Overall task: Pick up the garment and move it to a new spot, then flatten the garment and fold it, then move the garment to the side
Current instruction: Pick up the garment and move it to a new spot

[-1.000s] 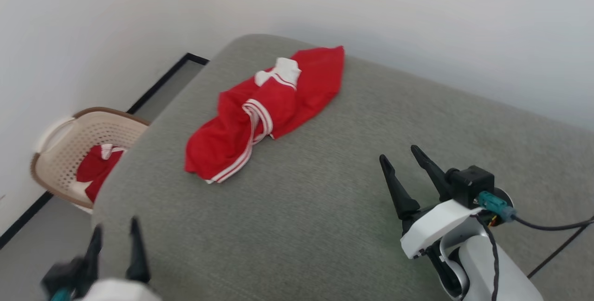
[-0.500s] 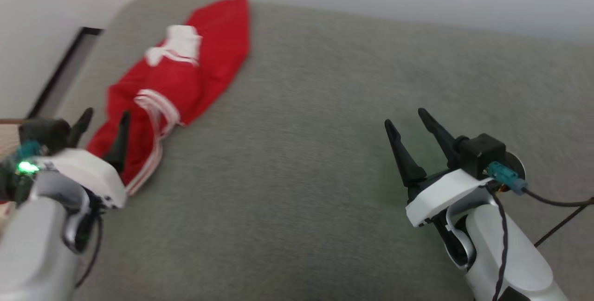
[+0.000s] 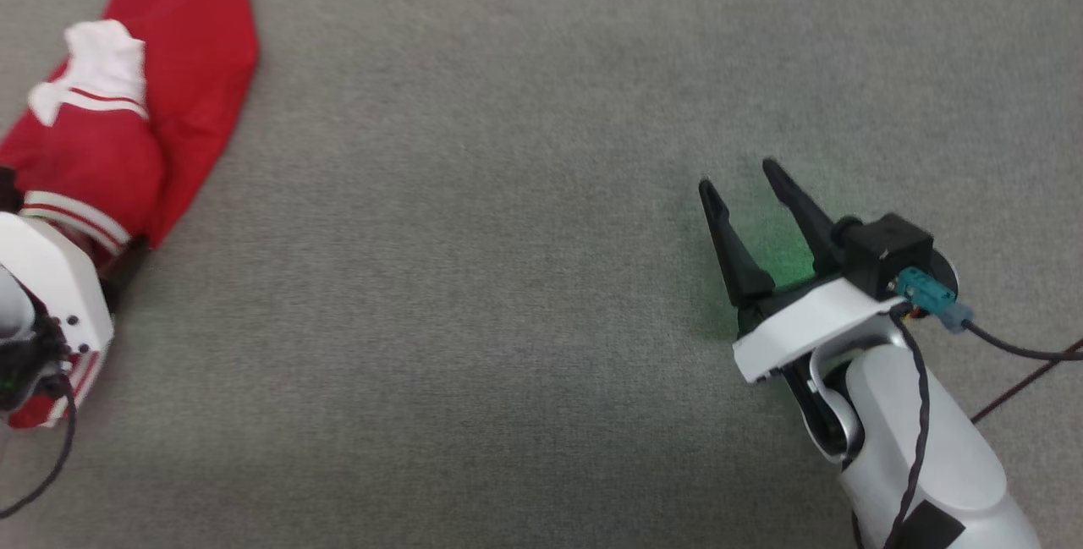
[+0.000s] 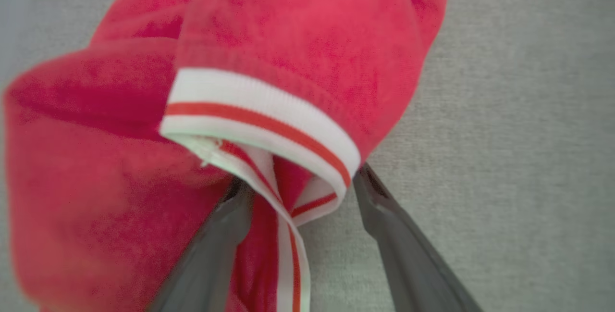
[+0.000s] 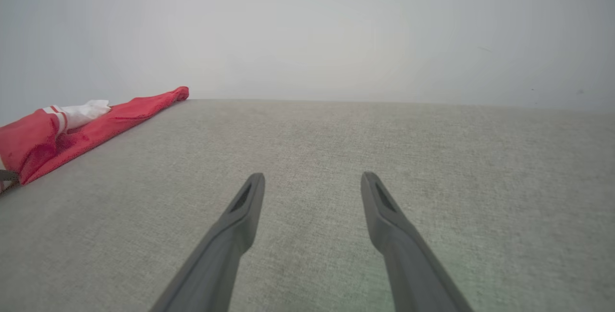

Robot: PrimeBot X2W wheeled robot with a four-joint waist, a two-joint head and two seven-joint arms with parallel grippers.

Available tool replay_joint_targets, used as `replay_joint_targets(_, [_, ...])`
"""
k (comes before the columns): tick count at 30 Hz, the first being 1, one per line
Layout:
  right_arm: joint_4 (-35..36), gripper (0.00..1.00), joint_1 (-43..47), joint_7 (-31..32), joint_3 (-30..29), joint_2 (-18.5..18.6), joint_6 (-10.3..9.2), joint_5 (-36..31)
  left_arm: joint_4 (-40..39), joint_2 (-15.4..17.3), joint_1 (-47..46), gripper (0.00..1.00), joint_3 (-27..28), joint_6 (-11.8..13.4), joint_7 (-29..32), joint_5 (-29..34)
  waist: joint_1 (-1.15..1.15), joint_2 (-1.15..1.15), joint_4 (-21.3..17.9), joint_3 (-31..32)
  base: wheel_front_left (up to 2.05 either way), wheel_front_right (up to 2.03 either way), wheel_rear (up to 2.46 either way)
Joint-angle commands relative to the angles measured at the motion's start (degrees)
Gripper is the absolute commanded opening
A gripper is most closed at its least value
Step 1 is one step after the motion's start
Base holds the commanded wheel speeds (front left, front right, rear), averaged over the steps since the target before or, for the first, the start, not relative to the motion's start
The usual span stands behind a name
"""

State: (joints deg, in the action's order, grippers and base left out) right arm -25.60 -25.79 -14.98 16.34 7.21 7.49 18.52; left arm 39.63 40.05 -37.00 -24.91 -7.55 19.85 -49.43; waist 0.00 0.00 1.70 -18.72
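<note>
Your left pincer [image 4: 298, 182] is spread wide, and the garment [image 4: 307, 33] sits right at its tips. The white cuff with the red stripe lies between the two fingers [image 4: 206, 254], and the red fabric is bunched up ahead of them and covers the left finger's tip. The fingers are not pinching the cloth. Beside the right finger you see bare grey cushion [image 4: 504, 134].

Your right pincer [image 3: 738, 177] is spread too and holds nothing, with open cushion under it. The garment lies well apart from it, far off to its left, crumpled into a long red heap with a white patch on top. Ahead of the right pincer, past the cushion's far edge, stands a pale wall [image 5: 307, 23].
</note>
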Motion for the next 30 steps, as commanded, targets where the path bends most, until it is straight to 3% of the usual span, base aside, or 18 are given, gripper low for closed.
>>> replay_joint_targets(1, [0.7, 1.0, -1.3, -0.3, -0.2, -0.2, 0.01, -0.4, 1.1, 0.4, -1.4, 1.0, -0.3, 0.2, 0.5, -0.8, 0.0, 0.0, -1.9, -2.7, 0.0, 0.0, 0.0])
replay_joint_targets(4, [1.2, 1.0, -2.0, -0.3, -0.4, -0.2, 0.01, -0.5, 4.3, 0.7, -3.6, 1.0, -1.4, 0.2, 1.4, -0.6, 0.0, 0.0, -2.5, -4.7, 0.0, 0.0, 0.0])
replay_joint_targets(9, [2.0, 1.0, -3.3, -0.3, -0.4, -0.6, 0.01, -1.1, 9.6, -1.7, -5.6, 1.0, -2.7, 0.2, 2.3, -2.4, 0.0, 0.0, -2.8, -6.9, 0.0, 0.0, 0.0])
replay_joint_targets(10, [2.1, 1.0, -3.4, -0.3, -0.3, -0.7, 0.01, -1.3, 10.4, -2.1, -5.6, 0.82, -3.0, 0.2, 2.2, -2.4, 0.0, 0.0, -2.9, -7.0, 0.0, 0.0, 0.0])
replay_joint_targets(11, [2.1, 1.0, -3.5, -0.3, -0.1, -0.7, 0.01, -1.4, 10.9, -2.4, -5.7, 0.49, -3.5, 0.2, 2.0, -2.5, 0.0, 0.0, -2.8, -7.0, 0.0, 0.0, 0.0])
replay_joint_targets(12, [2.1, 1.0, -3.7, -0.3, 0.0, -0.8, 0.01, -1.5, 11.1, -2.5, -5.8, 0.36, -4.2, 0.2, 1.6, -2.3, 0.0, 0.0, -2.7, -6.9, 0.0, 0.0, 0.0])
replay_joint_targets(13, [2.1, 1.0, -3.6, -0.3, 0.1, -0.8, 0.01, -1.5, 11.2, -2.5, -5.8, 0.13, -4.6, 0.2, 0.8, -2.4, 0.0, 0.0, -2.6, -6.6, 0.0, 0.0, 0.0])
replay_joint_targets(14, [2.0, 1.0, -3.2, -0.3, 0.1, -0.9, 0.01, -1.5, 11.3, -2.1, -6.4, 0.0, -5.0, 0.2, -1.2, -2.6, 0.0, 0.0, -2.2, -5.8, 0.0, 0.0, 0.0])
replay_joint_targets(21, [1.2, 1.0, -1.4, -0.3, 0.4, -1.3, 0.01, -0.5, 9.9, 0.3, -9.4, 0.0, -7.9, 0.2, -10.3, -0.4, 0.0, 0.0, -1.6, -0.8, 0.0, 0.0, 0.0])
replay_joint_targets(30, [0.8, 1.0, 1.6, -0.3, -0.8, -2.1, 0.01, 0.7, 2.2, -0.6, -13.1, 0.0, -14.6, 0.2, -16.1, 3.1, 0.0, 0.0, -3.8, 4.6, 0.0, 0.0, 0.0])
